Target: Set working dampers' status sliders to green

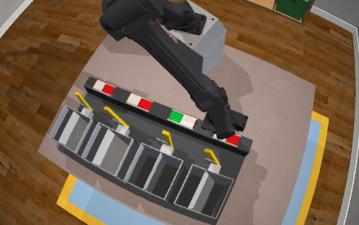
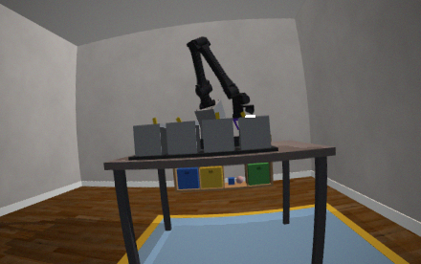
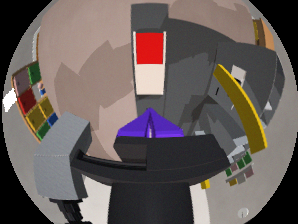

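Four grey box dampers (image 1: 65, 122) (image 1: 98, 140) (image 1: 143, 159) (image 1: 222, 191) stand in a row, each behind its own slider, with yellow levers (image 1: 83, 102) (image 1: 117, 117) (image 1: 167, 138) (image 1: 212, 156). In the top view, the first slider from the left shows red (image 1: 108, 90), the second red (image 1: 144, 104), the third green (image 1: 175, 116) and the fourth red (image 1: 232, 140) (image 3: 150, 48). The fourth slider's white cover (image 3: 150, 79) is partly hidden by the arm in the top view. My gripper (image 3: 150, 111) (image 2: 236, 124) is shut and empty, with purple fingertips over the slider bar, just short of that cover.
The dark slider bar (image 1: 160, 110) runs along the dampers' front on the table (image 1: 281, 102). A grey block (image 1: 212, 45) (image 3: 60, 160) stands under the arm's base. A yellow lever (image 3: 245, 107) rises to the right in the wrist view.
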